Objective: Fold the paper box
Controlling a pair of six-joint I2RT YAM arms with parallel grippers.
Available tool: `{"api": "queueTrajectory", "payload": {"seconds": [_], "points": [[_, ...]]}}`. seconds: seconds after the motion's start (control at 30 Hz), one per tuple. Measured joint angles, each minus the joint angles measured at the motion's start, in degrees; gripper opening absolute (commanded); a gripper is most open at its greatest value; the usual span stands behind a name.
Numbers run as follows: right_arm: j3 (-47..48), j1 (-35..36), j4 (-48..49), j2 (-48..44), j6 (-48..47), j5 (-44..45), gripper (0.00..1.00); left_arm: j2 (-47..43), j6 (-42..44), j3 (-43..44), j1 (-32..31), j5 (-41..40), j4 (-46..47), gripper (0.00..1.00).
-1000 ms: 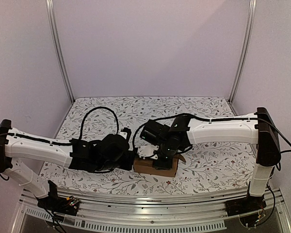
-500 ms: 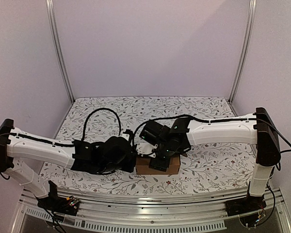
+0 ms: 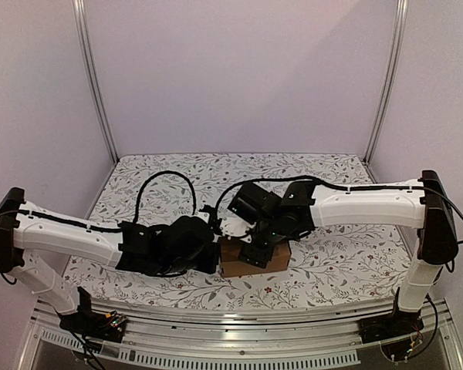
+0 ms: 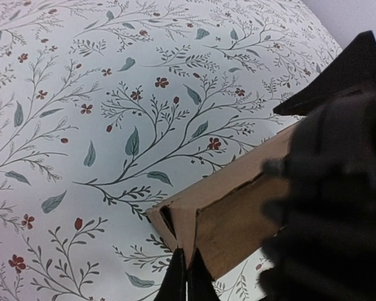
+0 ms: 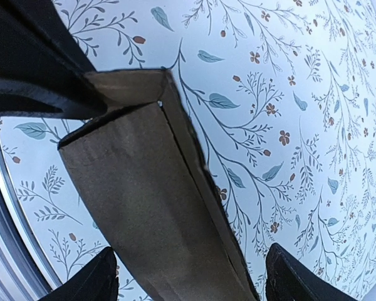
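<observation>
Paper box (image 3: 276, 260) sits front-centre on the floral table (image 3: 347, 262), long axis running L–R. The right gripper (image 5: 188, 276) is directly above it, released, fingers spread wide w/ the brown panel between them, so that arm is nearer for the next crease. The left gripper (image 4: 187, 276) is clenched, tips against the box's left end corner; can't tell if it nips any cardboard. Box looks part-formed and hollow, w/ one end flap ajar and nothing visible inside

left hand (image 4: 185, 283): pinched closed | right hand (image 5: 191, 276): spread wide | both close together
</observation>
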Motion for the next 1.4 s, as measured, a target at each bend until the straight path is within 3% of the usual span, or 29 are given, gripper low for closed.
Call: {"api": "queueTrajectory", "payload": {"seconds": [0.6, 1.07, 1.4], "points": [[-7.32, -4.15, 2.43, -13.22, 2.05, 3.96, 0.84, 1.92, 0.37, 2.12, -0.33, 0.26, -0.96, 0.00], [-27.34, -10.05, 5.53, -34.14, 10.27, 1.62, 0.77, 2.75, 1.14, 3.21, -0.37, 0.35, -1.57, 0.00], [-35.41, -13.53, 10.62, -40.76, 15.63, -3.02, 0.56, 2.91, 1.40, 3.78, -0.42, 0.37, -2.51, 0.00]]}}
